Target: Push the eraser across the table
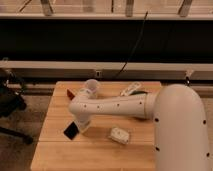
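Observation:
The eraser [71,131] is a flat black slab lying on the light wooden table [55,150], left of centre. My white arm reaches from the right across the table. The gripper [81,128] hangs down at the arm's end, right beside the eraser's right edge, seemingly touching it. The arm hides only the top of the gripper.
A small white-grey wrapped block [119,135] lies right of the gripper. A clear cup [91,88] and a thin red object [71,94] sit at the back left. A white object [131,89] lies at the back. A black chair [7,102] stands left of the table.

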Motion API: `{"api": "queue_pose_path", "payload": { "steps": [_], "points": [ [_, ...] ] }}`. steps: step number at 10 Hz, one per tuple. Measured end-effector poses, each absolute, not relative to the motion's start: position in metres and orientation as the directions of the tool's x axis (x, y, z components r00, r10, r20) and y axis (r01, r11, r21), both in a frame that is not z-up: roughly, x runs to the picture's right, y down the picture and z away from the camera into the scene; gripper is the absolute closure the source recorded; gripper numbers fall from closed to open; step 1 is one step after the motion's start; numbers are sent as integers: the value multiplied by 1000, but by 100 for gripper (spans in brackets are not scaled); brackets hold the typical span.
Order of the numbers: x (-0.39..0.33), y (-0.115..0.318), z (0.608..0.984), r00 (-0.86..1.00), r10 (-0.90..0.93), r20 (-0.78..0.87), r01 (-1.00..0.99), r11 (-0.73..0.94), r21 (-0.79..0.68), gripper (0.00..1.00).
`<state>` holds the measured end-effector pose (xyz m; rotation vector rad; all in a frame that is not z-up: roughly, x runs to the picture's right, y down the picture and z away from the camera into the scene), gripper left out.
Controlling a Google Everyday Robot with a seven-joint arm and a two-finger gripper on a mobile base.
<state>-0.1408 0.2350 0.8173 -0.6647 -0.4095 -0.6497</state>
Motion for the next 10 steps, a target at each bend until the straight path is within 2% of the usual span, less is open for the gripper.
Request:
{"api": "queue_pose_path", "payload": {
  "steps": [10],
  "points": [
    [-192,219,828,658,-462,595,731,582,-356,97]
  ]
}}
